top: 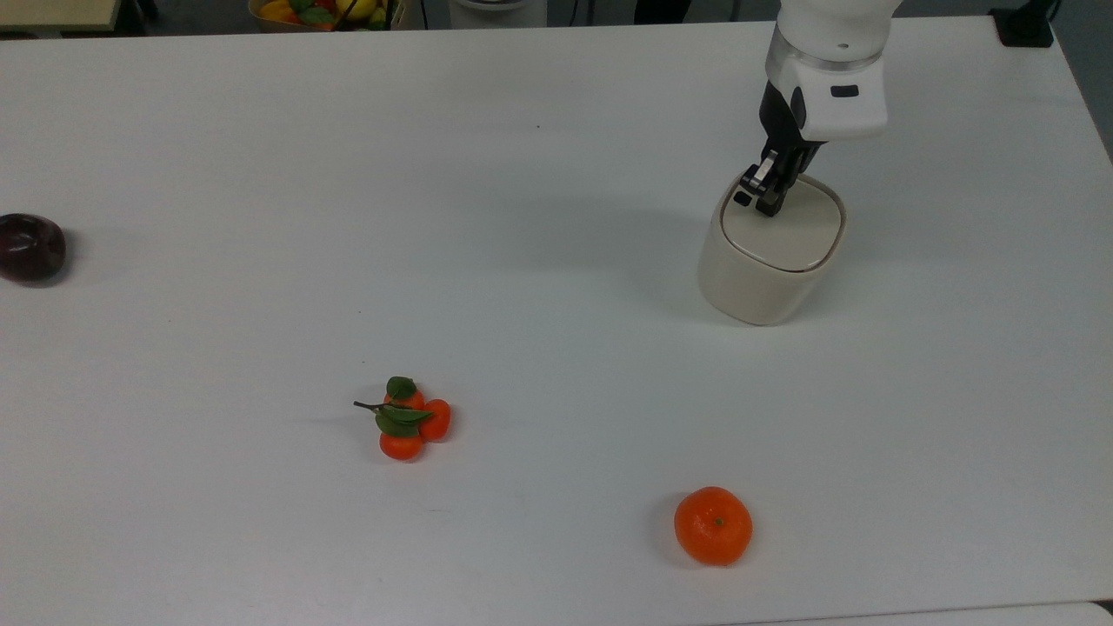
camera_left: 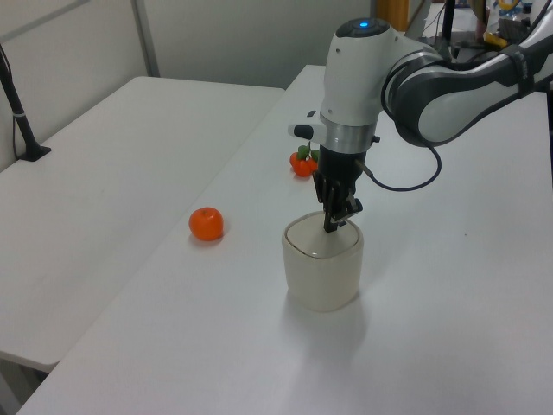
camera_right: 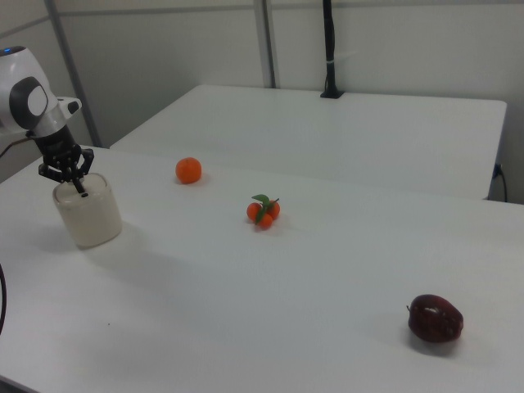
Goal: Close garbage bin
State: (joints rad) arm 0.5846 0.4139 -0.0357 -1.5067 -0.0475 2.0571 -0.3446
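The cream-white garbage bin [top: 758, 276] stands on the white table at the top view's right, with its flat lid [top: 793, 233] lying level in the rim. My gripper [top: 765, 198] points down, shut, with its black fingertips resting on the lid's corner beside the small black button [top: 742, 198]. In the left view the gripper [camera_left: 333, 224] touches the far edge of the bin [camera_left: 321, 277]. From the right view the gripper [camera_right: 79, 189] sits on top of the bin [camera_right: 89, 218] at the far left.
An orange [top: 713, 525] lies near the table's front edge, a cluster of small oranges with leaves [top: 406, 420] sits mid-table, and a dark red apple [top: 30, 247] is at the top view's far left. A fruit basket [top: 317, 10] stands beyond the back edge.
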